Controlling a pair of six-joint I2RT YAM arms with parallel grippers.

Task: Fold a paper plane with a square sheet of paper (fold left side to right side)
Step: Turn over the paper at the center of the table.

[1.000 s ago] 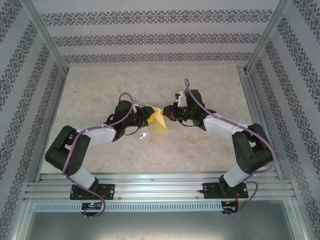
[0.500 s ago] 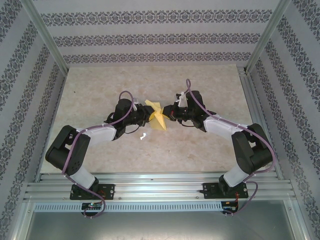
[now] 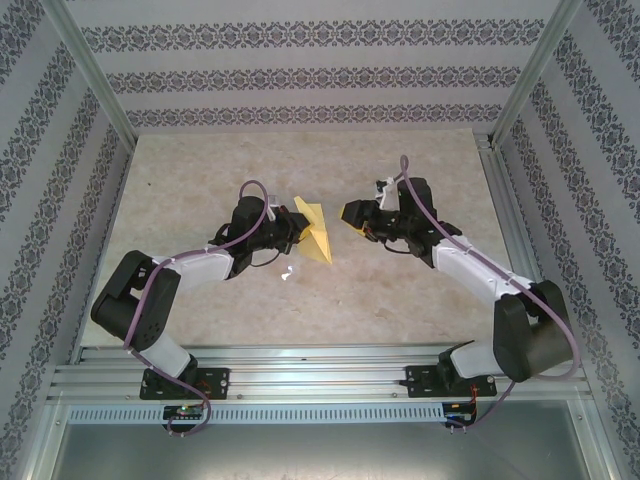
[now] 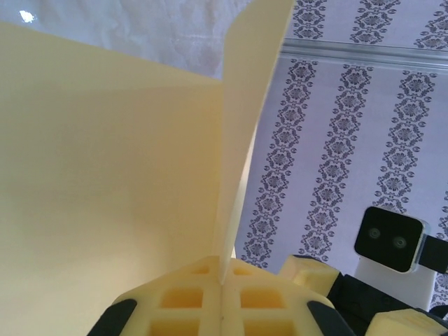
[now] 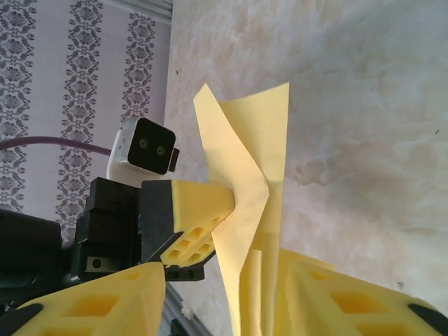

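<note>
We are partway through the folding.
Our left gripper (image 3: 292, 229) pinches the creased yellow paper (image 3: 320, 243); our right gripper (image 3: 355, 213) gapes clear of it; more folds likely remain.

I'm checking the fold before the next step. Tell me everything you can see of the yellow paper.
The paper is thin, plain mustard-yellow and unmarked. It is a creased, layered shape with pointed corners, not a flat square, and its flaps spread apart from a sharp crease. The left gripper is shut on that crease and holds the paper on edge over the middle of the table. Whether its lower tip rests there is unclear. The right gripper is open beside it, apart from it.
</note>
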